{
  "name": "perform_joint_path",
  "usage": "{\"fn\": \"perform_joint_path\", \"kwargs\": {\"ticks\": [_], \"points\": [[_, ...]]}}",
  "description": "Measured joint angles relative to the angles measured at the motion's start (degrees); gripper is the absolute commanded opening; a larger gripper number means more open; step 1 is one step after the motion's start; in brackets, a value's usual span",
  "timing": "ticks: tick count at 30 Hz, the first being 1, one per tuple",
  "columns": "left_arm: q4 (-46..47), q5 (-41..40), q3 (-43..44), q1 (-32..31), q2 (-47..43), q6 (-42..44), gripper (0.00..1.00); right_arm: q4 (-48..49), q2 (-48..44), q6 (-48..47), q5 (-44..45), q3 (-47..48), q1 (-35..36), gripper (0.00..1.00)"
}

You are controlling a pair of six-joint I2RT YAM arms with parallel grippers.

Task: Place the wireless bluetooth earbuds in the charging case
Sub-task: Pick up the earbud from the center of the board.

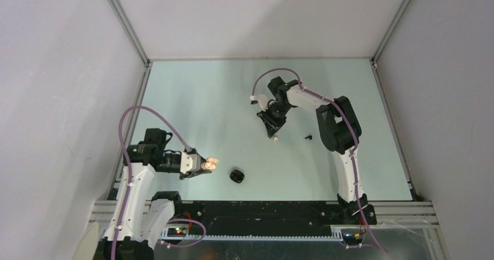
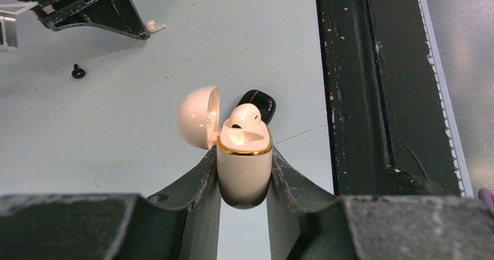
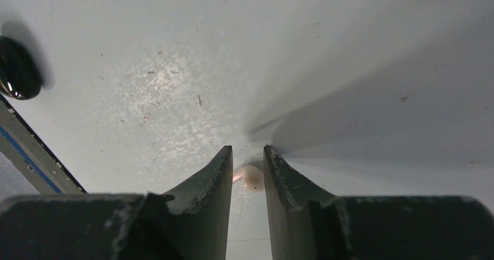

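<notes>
My left gripper (image 2: 244,181) is shut on the cream charging case (image 2: 244,167) and holds it upright above the table, lid (image 2: 198,117) open. One cream-white earbud (image 2: 243,115) sits in the case. The same gripper (image 1: 205,165) shows at the near left in the top view. My right gripper (image 3: 247,155) is down at the table, its jaws closing on a second cream-white earbud (image 3: 251,177), which also shows in the left wrist view (image 2: 154,25). One black earbud (image 1: 308,136) lies loose on the table to the right of the right gripper (image 1: 274,133). The other black earbud is not in view.
A closed black charging case (image 1: 236,176) lies near the table's front edge, just behind the cream case in the left wrist view (image 2: 259,104). The black rail (image 2: 361,85) runs along the near edge. Grey walls enclose the table (image 1: 192,97) on three sides.
</notes>
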Motion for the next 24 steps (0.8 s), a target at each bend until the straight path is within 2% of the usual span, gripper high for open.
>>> {"fn": "perform_joint_path", "kwargs": {"ticks": [4, 20, 24], "points": [[0.04, 0.0, 0.0, 0.0, -0.02, 0.0, 0.04, -1.44, 0.42, -0.04, 1.09, 0.0, 0.11, 0.26], [0.02, 0.0, 0.0, 0.0, -0.33, 0.04, 0.04, -4.74, -1.29, 0.42, 2.82, -3.32, -2.62, 0.22], [0.0, 0.02, 0.0, 0.0, -0.33, 0.04, 0.04, -5.18, -1.53, 2.05, 2.62, -4.11, -3.32, 0.25]]}}
